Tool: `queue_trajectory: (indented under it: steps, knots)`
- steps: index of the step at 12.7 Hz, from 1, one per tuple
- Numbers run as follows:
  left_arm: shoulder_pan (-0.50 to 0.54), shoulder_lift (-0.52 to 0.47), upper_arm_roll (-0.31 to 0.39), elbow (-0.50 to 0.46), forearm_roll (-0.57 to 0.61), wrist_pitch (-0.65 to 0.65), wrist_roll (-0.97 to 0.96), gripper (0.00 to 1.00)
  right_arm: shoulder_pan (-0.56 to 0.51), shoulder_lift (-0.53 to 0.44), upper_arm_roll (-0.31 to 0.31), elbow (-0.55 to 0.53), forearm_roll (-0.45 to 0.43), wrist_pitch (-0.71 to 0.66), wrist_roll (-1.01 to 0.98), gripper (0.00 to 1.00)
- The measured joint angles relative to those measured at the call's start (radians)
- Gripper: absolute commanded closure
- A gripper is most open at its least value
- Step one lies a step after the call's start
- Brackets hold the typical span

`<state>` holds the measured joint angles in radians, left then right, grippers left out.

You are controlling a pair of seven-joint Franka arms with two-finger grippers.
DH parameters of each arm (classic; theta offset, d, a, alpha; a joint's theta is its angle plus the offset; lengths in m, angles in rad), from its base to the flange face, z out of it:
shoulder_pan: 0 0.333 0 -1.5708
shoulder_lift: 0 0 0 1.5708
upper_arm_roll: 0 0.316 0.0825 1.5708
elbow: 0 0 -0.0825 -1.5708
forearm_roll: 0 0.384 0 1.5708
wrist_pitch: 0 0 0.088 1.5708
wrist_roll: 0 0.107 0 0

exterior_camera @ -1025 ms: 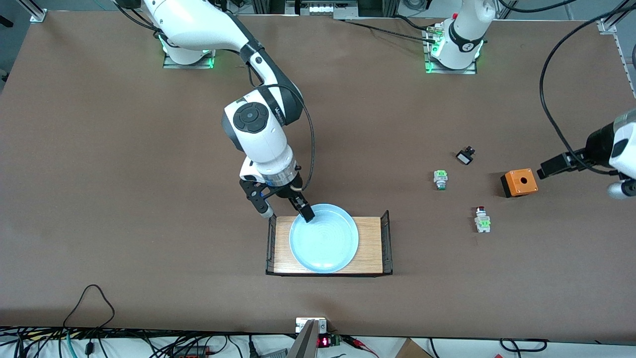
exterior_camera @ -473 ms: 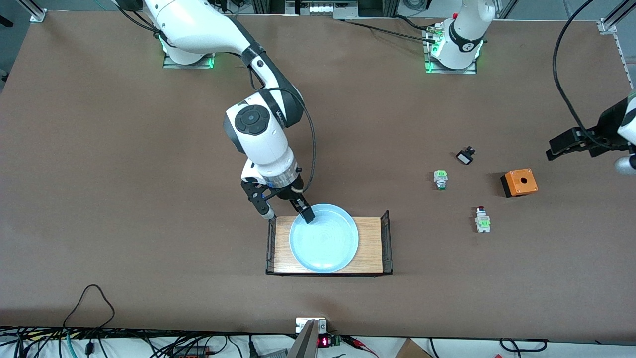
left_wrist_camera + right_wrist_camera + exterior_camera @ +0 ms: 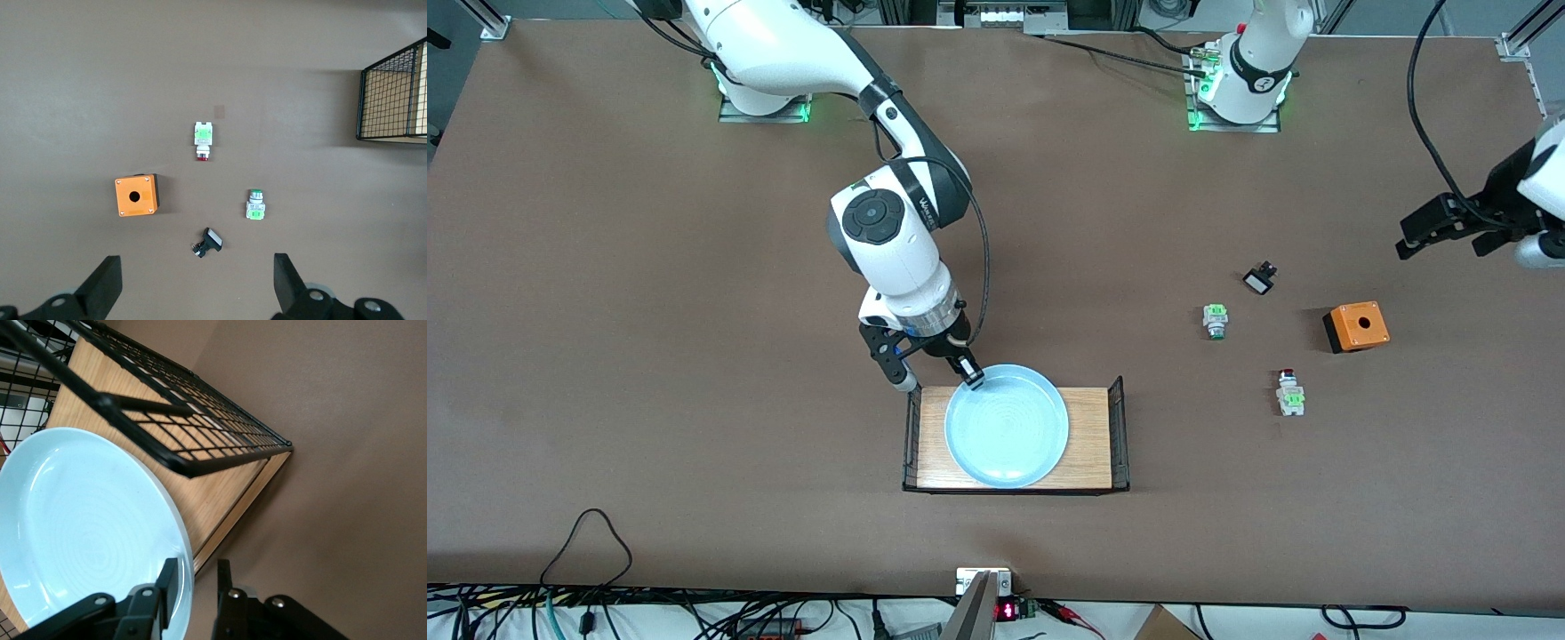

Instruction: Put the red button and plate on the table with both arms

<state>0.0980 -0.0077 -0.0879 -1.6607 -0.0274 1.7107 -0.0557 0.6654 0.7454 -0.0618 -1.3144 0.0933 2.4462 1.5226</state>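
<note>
The right gripper (image 3: 971,377) is closing on the plate's (image 3: 1007,427) rim, fingers not yet shut on it; the plate lies on the wooden tray (image 3: 1089,440). The red button (image 3: 1288,392) rests on the worktop (image 3: 649,311) toward the left arm's end. The left gripper (image 3: 1440,233) hovers with fingers wide apart, holding nothing.

Front view: left arm (image 3: 1525,200) cut by picture edge, upper links out of sight. Right gripper (image 3: 941,383) covers bit of plate (image 3: 1005,427) rim nearest right arm's base. Plate hides middle of wooden tray (image 3: 1089,436). Red button (image 3: 1288,391) too small to read any detail; small black part (image 3: 1260,279) too small to name. Left wrist view: only corner of tray shows, my left fingers (image 3: 101,288) cut at their bases. Right wrist view: plate cut by edge.
</note>
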Motion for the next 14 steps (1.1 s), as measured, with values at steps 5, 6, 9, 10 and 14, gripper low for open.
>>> queue_trajectory:
  steps: [5,6,9,10,14]
  knots:
    - [-0.042,-0.01,0.048,-0.018,0.0,0.006,0.021,0.0,0.0,0.0,0.0,0.001,0.003,0.0,0.0,1.0]
    - [-0.048,-0.01,0.058,-0.019,0.0,0.005,0.024,0.0,0.0,0.0,0.0,0.003,0.003,0.001,0.0,1.0]
    - [-0.051,-0.01,0.068,-0.02,0.0,0.002,0.025,0.0,0.001,0.0,0.0,0.024,0.006,-0.005,0.0,1.0]
    - [-0.051,-0.011,0.07,-0.02,0.0,-0.003,0.025,0.0,0.002,0.0,0.0,0.039,0.012,-0.022,0.0,1.0]
    - [-0.052,-0.011,0.069,-0.02,0.0,-0.006,0.025,0.0,0.002,-0.007,0.0,0.137,0.02,-0.136,0.0,1.0]
